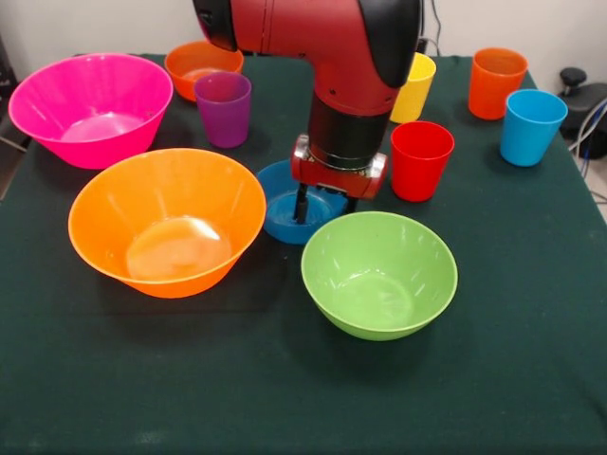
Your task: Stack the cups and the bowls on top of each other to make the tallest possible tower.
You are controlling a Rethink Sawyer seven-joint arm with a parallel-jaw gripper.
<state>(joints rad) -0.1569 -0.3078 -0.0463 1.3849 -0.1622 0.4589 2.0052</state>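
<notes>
My gripper [324, 203] hangs over the small blue bowl [281, 219] at the table's middle. Its fingers stand apart: one finger [301, 204] reaches down inside the bowl, the other is at the bowl's right rim. The green bowl [379, 275] sits in front and to the right. The large orange bowl [166, 223] is at the left, with the pink bowl [90, 109] behind it. The small orange bowl [202, 66] and purple cup [224, 109] stand at the back left. The red cup [421, 159], yellow cup [413, 87], orange cup [496, 82] and light blue cup [531, 126] stand at the right. All stand apart and upright; nothing is stacked.
The table is covered with a dark green cloth [285, 398]. The red and black arm [351, 57] comes down over the back middle and hides part of the yellow cup. A black object with cables [580, 95] lies off the table's right edge.
</notes>
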